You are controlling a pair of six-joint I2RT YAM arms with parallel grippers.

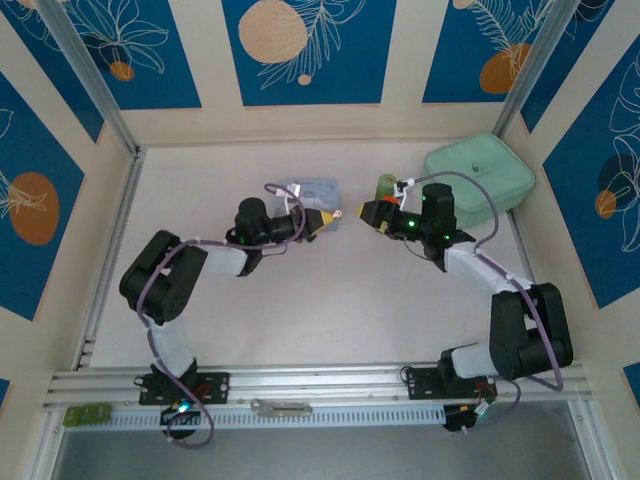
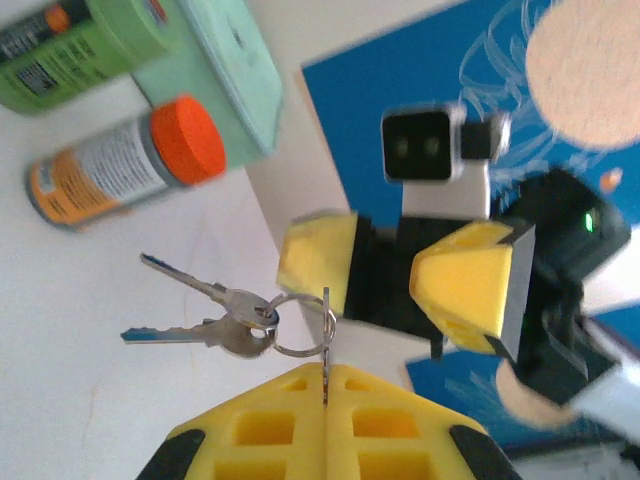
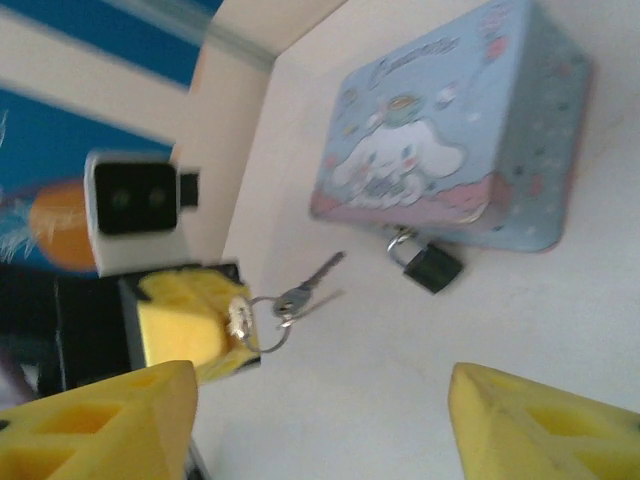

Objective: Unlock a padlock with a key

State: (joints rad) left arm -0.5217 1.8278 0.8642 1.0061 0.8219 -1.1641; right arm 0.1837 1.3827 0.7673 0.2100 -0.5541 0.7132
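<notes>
My left gripper [image 2: 326, 372] is shut on the key [image 2: 326, 335], pinching one thin blade edge-on above the table. The key's ring and two more silvery keys [image 2: 205, 315] dangle from it to the left. From above, the left gripper [image 1: 325, 220] points right, and the right gripper [image 1: 370, 212] faces it a short gap away. The right gripper [image 3: 320, 400] stands open with nothing between its yellow fingers. The small dark padlock [image 3: 432, 265] hangs by its silver shackle at the near side of the pale blue tin [image 3: 450, 140], beyond the held key bunch [image 3: 295, 295].
A mint-green pouch [image 1: 478, 175] lies at the back right with a green bottle [image 1: 385, 185] beside it. An orange-capped bottle [image 2: 120, 165] stands upright near a green can [image 2: 80, 40]. A flat grey metal bar [image 1: 280, 407] rests on the front rail.
</notes>
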